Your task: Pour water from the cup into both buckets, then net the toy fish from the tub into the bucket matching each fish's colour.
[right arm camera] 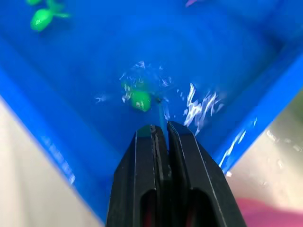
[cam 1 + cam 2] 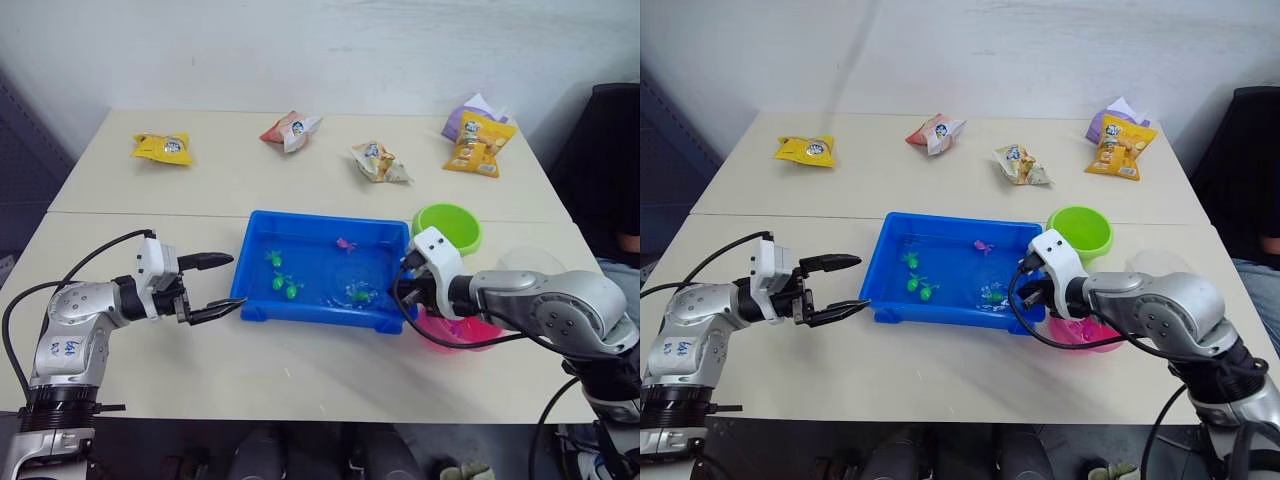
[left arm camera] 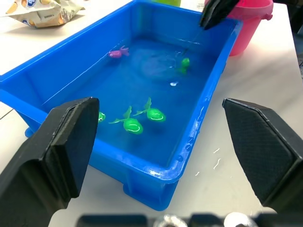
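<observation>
Though submerged, green fish (image 1: 140, 100) (beyond right end effector (image 1: 159, 128))

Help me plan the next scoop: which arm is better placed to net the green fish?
Right. Its end effector is shut on the net, dipped in the tub beside a green fish. The left end effector is open, outside the tub.

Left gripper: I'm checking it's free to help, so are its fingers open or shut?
Open. The left gripper hangs beside the tub with its two black fingers spread wide apart and nothing between them.
</observation>
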Available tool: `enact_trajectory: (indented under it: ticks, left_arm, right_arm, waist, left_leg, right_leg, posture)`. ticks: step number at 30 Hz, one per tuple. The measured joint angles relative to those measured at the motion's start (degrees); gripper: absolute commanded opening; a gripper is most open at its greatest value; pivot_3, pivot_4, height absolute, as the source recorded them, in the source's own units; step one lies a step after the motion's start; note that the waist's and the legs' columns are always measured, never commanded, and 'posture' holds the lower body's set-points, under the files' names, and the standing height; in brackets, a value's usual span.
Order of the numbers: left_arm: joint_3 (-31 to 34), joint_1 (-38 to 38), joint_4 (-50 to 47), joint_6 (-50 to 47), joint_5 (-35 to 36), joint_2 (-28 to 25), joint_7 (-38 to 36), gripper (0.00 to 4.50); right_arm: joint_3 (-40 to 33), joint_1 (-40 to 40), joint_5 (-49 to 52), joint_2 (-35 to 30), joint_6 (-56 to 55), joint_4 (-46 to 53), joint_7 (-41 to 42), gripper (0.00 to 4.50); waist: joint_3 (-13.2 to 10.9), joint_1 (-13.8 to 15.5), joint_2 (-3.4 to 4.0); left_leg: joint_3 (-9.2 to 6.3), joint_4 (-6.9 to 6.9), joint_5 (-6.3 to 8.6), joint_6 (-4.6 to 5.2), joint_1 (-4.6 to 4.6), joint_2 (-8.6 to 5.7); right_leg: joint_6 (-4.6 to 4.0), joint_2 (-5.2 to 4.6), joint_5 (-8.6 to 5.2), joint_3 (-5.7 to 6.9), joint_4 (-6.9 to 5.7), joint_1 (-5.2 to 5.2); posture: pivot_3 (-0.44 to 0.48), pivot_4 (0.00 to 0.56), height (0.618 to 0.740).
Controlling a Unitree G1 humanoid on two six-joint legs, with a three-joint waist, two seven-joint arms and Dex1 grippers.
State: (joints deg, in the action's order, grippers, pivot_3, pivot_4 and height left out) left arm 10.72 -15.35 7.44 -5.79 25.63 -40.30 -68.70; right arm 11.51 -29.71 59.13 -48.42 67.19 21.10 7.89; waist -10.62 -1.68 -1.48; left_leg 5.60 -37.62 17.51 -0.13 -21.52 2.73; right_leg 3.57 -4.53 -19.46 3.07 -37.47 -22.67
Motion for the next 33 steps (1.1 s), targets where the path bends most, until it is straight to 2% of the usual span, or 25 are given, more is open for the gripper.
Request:
enact_trajectory:
  ticks: [7,11,17,24,29,32,33]
  left_arm:
    - [0.63,3.09,-4.62,-1.02,0.73,0.79,2.55,4.48]
    - [0.66,4.0,-5.53,-1.72,1.04,0.77,3.03,4.48]
    - [0.57,3.23,-6.79,-3.08,1.75,1.01,3.54,4.48]
    - [0.63,2.08,-6.65,-3.46,2.4,1.07,2.95,4.48]
    - [0.53,1.61,-5.9,-3.1,2.39,1.04,2.23,4.48]
    - [0.3,0.69,-4.46,-2.78,2.38,1.13,1.46,4.48]
    - [0.04,0.01,-4.21,-2.6,2.38,1.16,0.87,4.48]
  right_arm:
    - [1.34,-7.46,-6.48,8.38,3.11,-7.92,-1.5,0.0]
    - [1.29,-7.33,-11.8,11.11,-0.28,-9.63,-1.13,0.0]
    - [1.57,-3.91,-18.27,14.08,-9.64,-9.57,4.06,0.0]
    - [-0.03,3.67,-22.33,12.4,-16.16,-1.2,9.6,0.0]
    - [-3.42,9.14,-23.26,8.64,-17.58,4.37,12.6,0.0]
    - [-5.93,13.13,-23.09,6.16,-17.71,8.64,14.86,0.0]
    - [-9.33,16.37,-21.79,4.25,-17.73,12.18,17.02,0.0]
  waist:
    - [0.0,-0.04,0.01]
    - [-0.01,-0.03,0.01]
    - [-0.01,-0.03,0.01]
    - [-0.01,-0.1,0.02]
    - [-0.01,0.12,0.01]
    - [-0.01,0.13,0.02]
    - [-0.01,0.16,0.01]
  left_leg:
    - [0.0,0.03,0.0,0.0,-0.03,0.0]
    - [0.02,0.04,0.0,0.0,-0.05,-0.01]
    - [0.03,0.06,0.01,0.01,-0.04,-0.02]
    - [0.06,0.18,0.01,0.01,-0.04,-0.02]
    - [0.03,0.23,0.0,0.0,-0.03,-0.04]
    - [0.02,0.23,0.01,0.01,-0.02,-0.03]
    - [0.01,0.26,0.01,0.01,-0.01,-0.04]
  right_leg:
    - [0.0,0.0,0.0,0.02,-0.01,-0.04]
    - [0.0,-0.01,0.0,0.02,0.01,-0.05]
    - [0.01,0.0,0.01,0.02,0.0,-0.05]
    - [0.01,0.01,0.01,0.02,0.05,-0.08]
    - [0.01,0.0,0.0,0.04,0.08,-0.06]
    - [0.01,0.01,0.0,0.04,0.11,-0.04]
    - [0.01,0.01,0.01,0.05,0.14,-0.02]
  posture:
    - [0.0,0.15,0.74]
    - [0.0,0.15,0.74]
    - [0.0,0.15,0.74]
    - [0.0,0.15,0.74]
    - [0.0,0.15,0.74]
    - [0.0,0.15,0.74]
    - [0.0,0.15,0.74]
